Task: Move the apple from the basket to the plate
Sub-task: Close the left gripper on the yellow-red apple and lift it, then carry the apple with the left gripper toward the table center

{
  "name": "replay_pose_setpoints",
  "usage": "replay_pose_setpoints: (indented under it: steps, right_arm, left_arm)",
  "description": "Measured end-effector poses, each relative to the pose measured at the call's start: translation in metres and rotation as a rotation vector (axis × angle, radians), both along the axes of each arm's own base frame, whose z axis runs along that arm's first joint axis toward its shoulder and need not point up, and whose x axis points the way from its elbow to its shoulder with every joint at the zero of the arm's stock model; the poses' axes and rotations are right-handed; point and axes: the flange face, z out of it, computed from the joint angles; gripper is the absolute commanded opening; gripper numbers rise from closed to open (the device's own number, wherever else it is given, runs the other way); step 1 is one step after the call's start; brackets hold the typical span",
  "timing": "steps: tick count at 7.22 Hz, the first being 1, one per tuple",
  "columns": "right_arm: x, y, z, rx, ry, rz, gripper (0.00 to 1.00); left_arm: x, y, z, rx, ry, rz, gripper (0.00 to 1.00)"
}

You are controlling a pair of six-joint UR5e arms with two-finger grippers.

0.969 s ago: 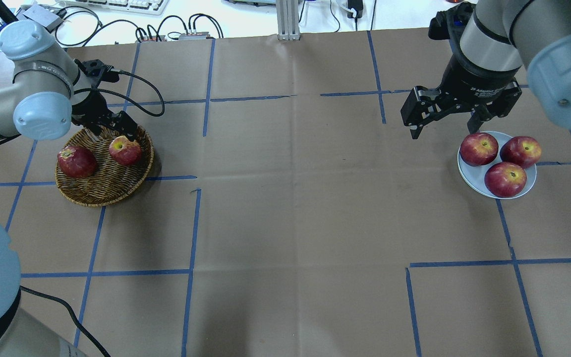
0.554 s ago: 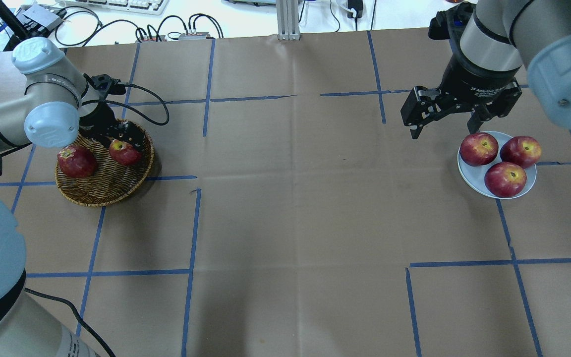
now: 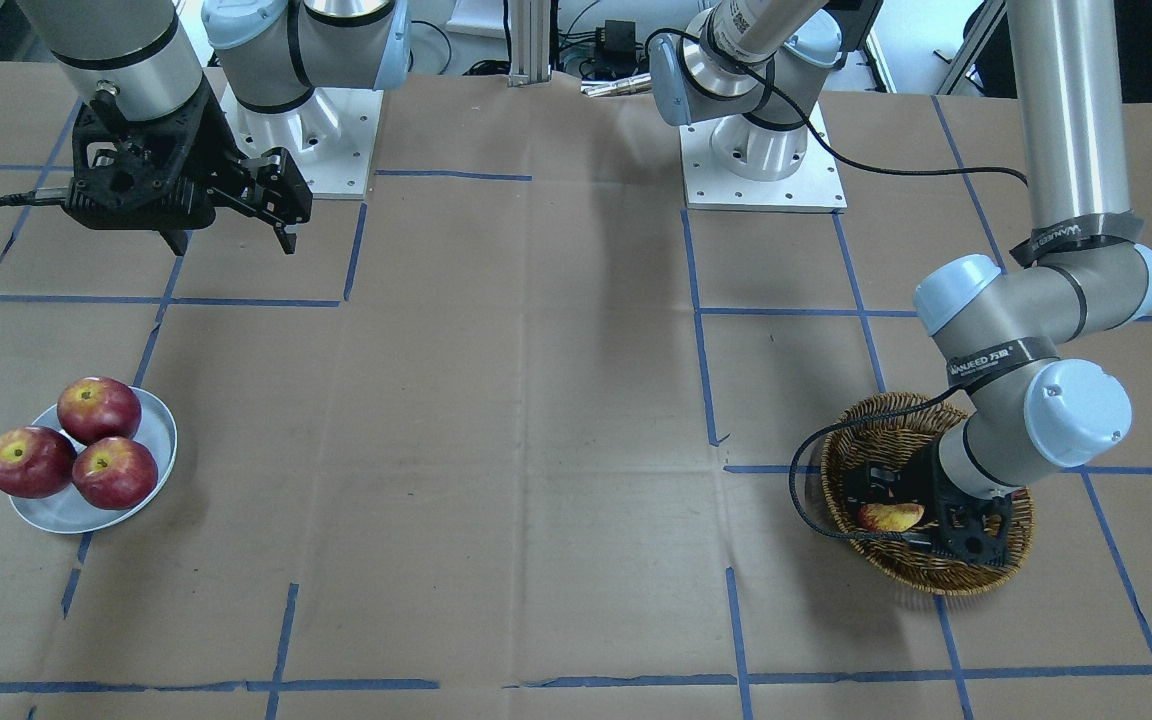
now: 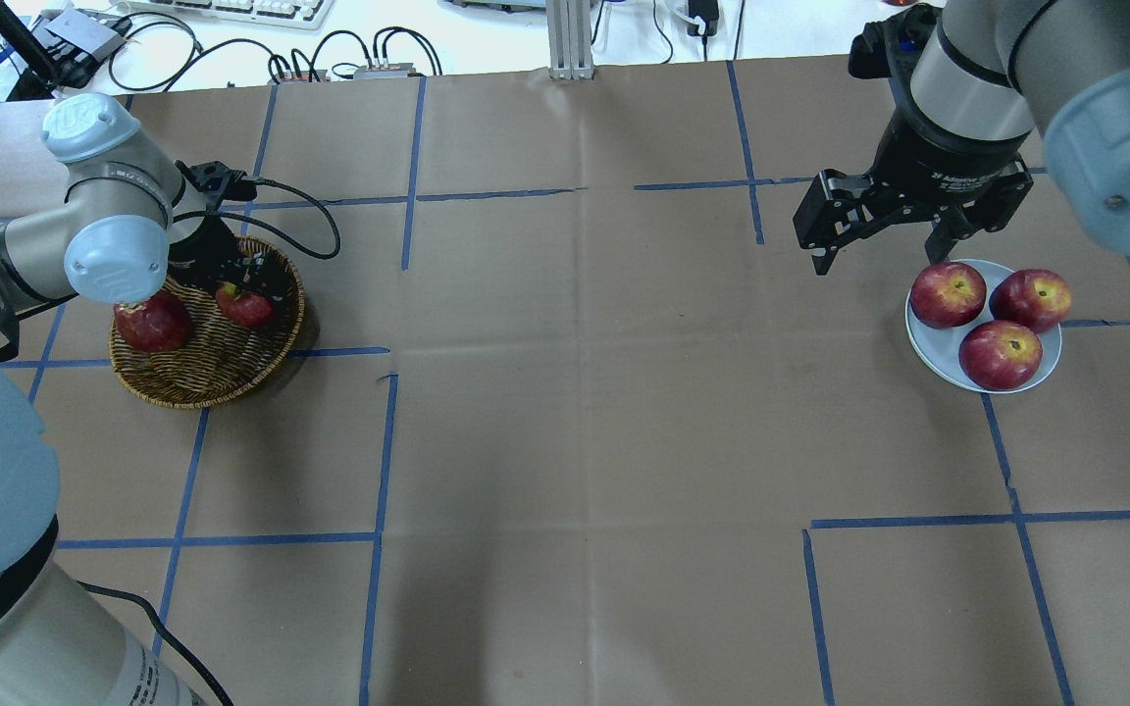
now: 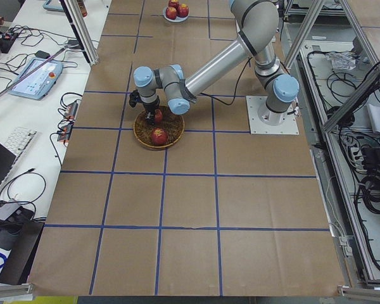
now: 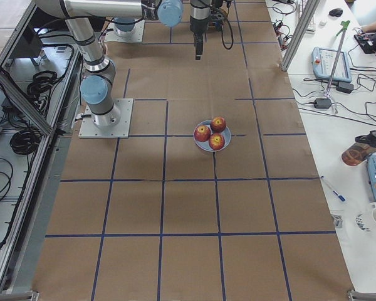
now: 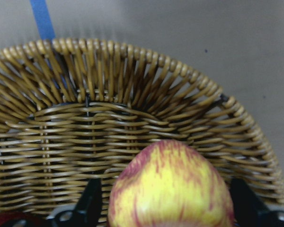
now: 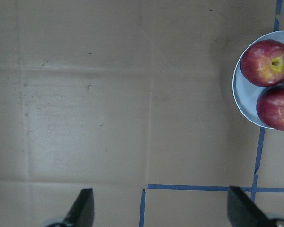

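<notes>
The apple [image 4: 244,306], red streaked with yellow, lies at the far right of the wicker basket [image 4: 202,378]. It fills the lower left wrist view [image 7: 170,189] and shows in the front view [image 3: 891,517]. My left gripper [image 4: 244,292] is down in the basket, open, one finger on each side of the apple; the fingers [image 7: 91,201] stand at its flanks. The grey-blue plate [image 4: 938,358] sits far to the right and holds three red apples. My right gripper [image 4: 884,250] hangs open and empty above the table, just beyond the plate's left side.
A dark red apple [image 4: 153,324] lies in the basket's left part, partly under my left arm's wrist joint. The left gripper's cable [image 4: 300,201] loops past the basket's far rim. Blue tape lines cross the brown table cover.
My left arm has lowered its gripper into the basket, so the fingers now straddle the yellow-red apple. The right arm and the plate's apples have not moved.
</notes>
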Motion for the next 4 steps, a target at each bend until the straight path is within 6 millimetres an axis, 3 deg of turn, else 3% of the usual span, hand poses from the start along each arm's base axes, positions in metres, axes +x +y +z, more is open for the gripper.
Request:
replay_pose_setpoints:
  steps: [2, 3, 4]
  right_arm:
    - [0.0, 0.0, 0.0, 0.0, -0.001, 0.001, 1.0]
    - [0.001, 0.0, 0.0, 0.0, -0.001, 0.001, 1.0]
    - [0.001, 0.0, 0.0, -0.001, -0.001, 0.001, 1.0]
  left_arm:
    - [-0.006, -0.002, 0.022, -0.014, -0.017, 0.049, 0.56]
    - [-0.026, 0.002, 0.042, -0.006, -0.027, 0.115, 0.57]
    - [-0.072, 0.009, 0.063, 0.004, -0.037, 0.181, 0.57]
